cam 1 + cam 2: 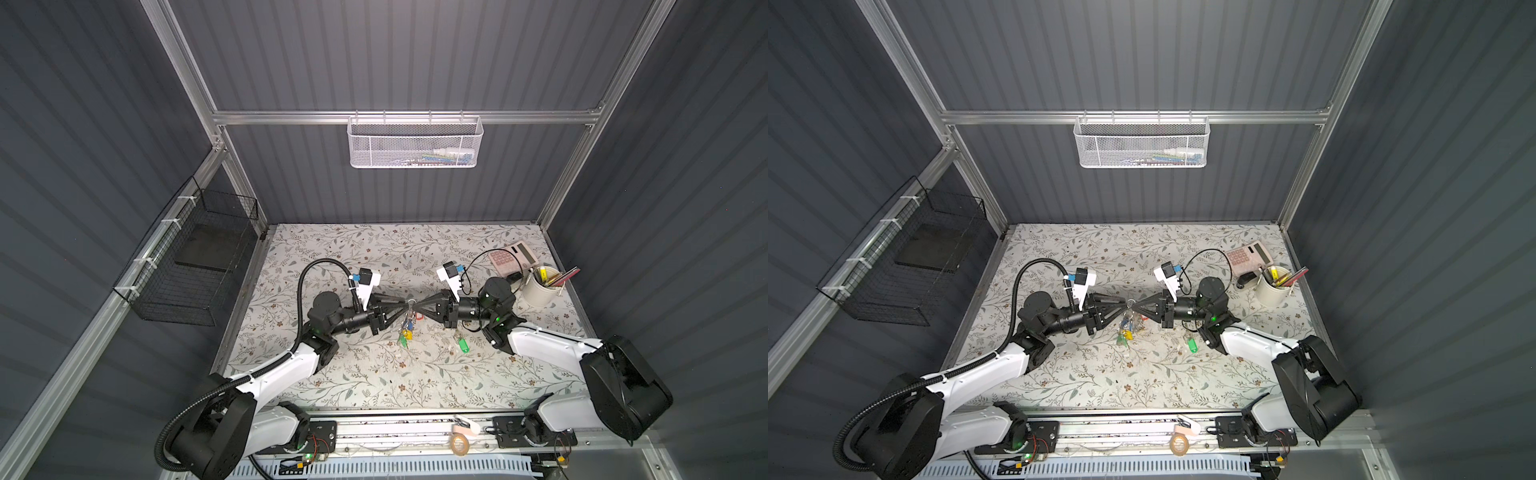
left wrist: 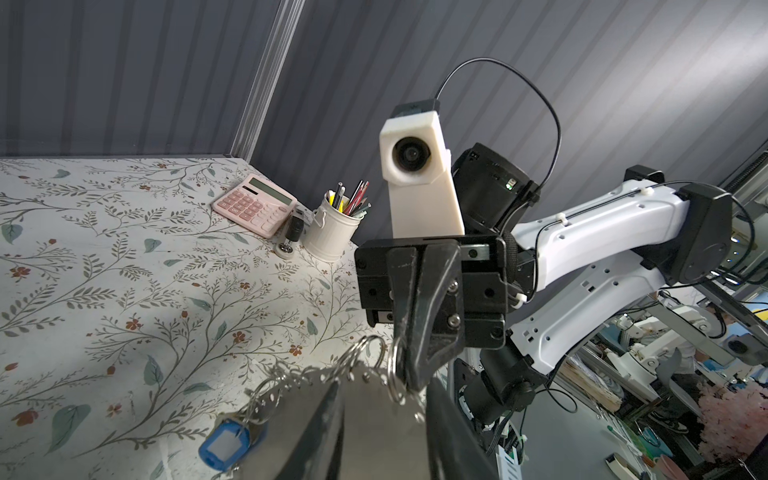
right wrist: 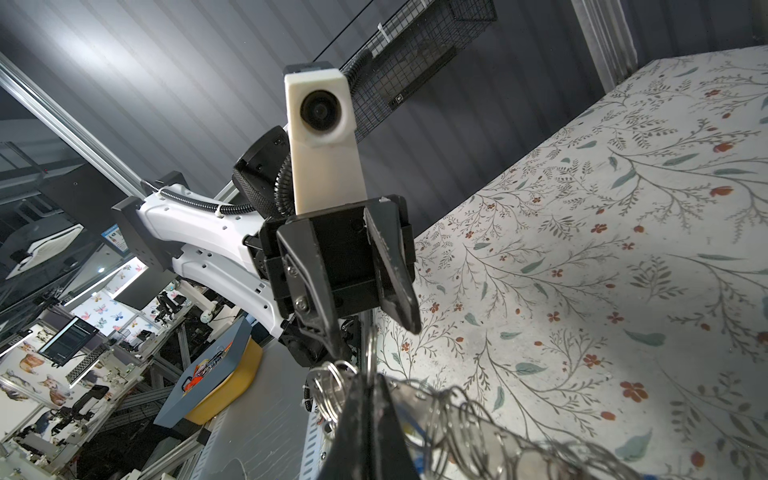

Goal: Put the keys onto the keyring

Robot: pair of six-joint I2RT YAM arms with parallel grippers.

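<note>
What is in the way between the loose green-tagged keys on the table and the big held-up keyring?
Nothing visible. The keys lie on the tablecloth; only bare cloth separates them from the keyring held up by the right gripper.

Dark ribbed walls (image 1: 415,54), aluminium frame (image 1: 374,117), floral tabletop (image 1: 353,374), white mesh basket (image 1: 382,145) behind, black wire basket (image 1: 174,307) leftward.

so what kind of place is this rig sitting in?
Looks like a robot test cell inside a lab, dressed as a desk. Aluminium frame with grey panel walls boxes in the table; a calculator and pen cup sit in its corner; more workstations show beyond.
</note>
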